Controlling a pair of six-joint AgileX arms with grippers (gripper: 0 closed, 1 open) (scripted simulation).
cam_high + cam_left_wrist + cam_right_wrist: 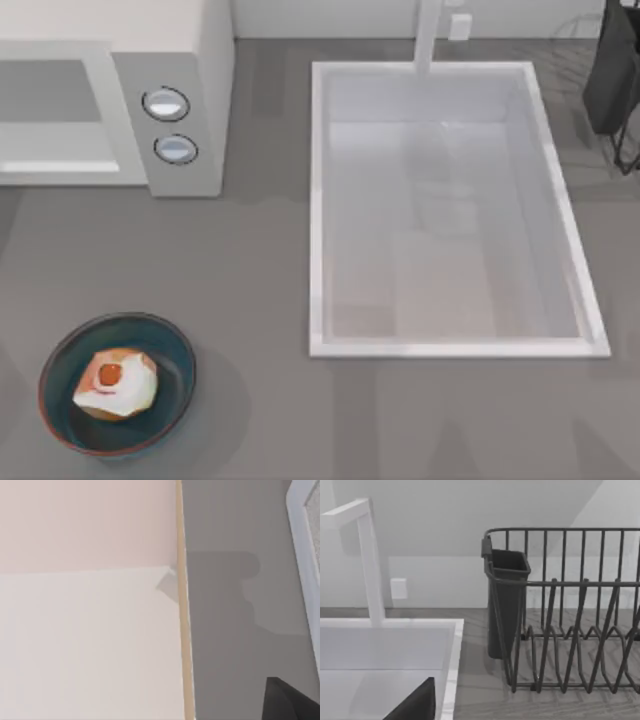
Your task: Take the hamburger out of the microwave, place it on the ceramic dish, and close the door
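- Burger (115, 383) sits in the dish (170, 345), lower left of the top view.
- Microwave (185, 60), upper left, is cut off by the frame; its door can't be made out.
- Gripper openness: cannot tell for either arm.

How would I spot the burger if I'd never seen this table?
Start at the big white boxy microwave in the table's far left corner, then come straight toward the near edge to the round blue-glazed ceramic dish. The small lumpy tan-and-white hamburger, orange-red spot on top, sits inside it.
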